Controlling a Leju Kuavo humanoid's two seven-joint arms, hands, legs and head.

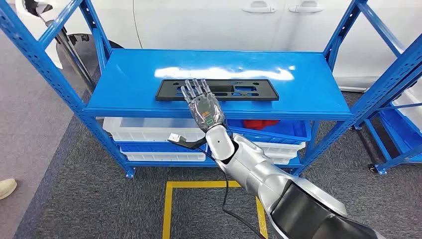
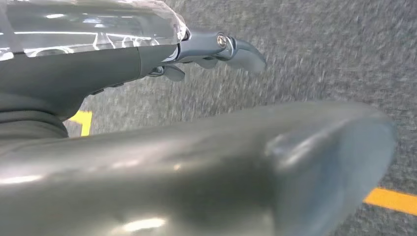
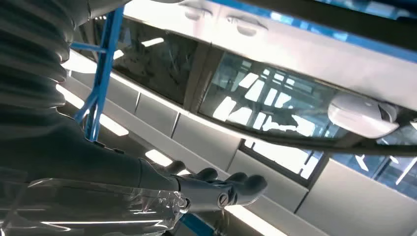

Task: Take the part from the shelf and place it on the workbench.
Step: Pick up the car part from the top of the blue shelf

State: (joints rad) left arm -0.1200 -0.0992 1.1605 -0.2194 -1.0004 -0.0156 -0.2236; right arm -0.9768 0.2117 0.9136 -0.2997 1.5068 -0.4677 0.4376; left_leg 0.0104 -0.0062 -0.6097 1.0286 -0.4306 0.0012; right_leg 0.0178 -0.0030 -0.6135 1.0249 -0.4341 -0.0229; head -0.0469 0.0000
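R hand [image 1: 205, 109] flat over part [image 1: 217, 90] (fingers [image 1: 195, 88] spread).

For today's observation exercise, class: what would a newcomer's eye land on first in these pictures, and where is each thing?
First comes the bright blue metal shelf across the middle of the head view, with a flat black plastic part lying on its top board. Next is the robot's silver right hand, fingers spread, reaching over the part's near edge. Behind stands a white car.

Open room above shelf top [image 1: 124, 84] round part [image 1: 259, 90]; blue uprights [image 1: 370, 97] flank both ends, white car [image 1: 209, 22] just behind.
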